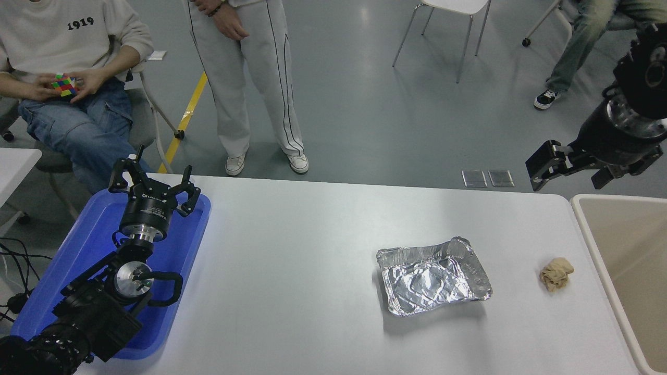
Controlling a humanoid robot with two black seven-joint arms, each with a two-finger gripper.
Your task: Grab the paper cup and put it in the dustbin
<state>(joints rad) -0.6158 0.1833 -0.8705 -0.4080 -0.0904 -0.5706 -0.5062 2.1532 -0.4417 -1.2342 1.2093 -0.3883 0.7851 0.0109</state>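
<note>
The paper cup is out of view. The dustbin (620,250) is a large beige bin standing against the table's right end, cut off by the picture's edge. My right gripper (570,173) hangs high above the table's far right corner, left of and beyond the bin. It is open, fingers spread, with nothing between them. My left gripper (152,183) is parked at the lower left over the blue tray (88,245), open and empty.
A crumpled silver foil tray (433,276) lies right of the table's centre, with a tan paper ball (556,273) between it and the bin. At the far side are a seated person turning a coloured cube (63,85), a standing person, and a chair.
</note>
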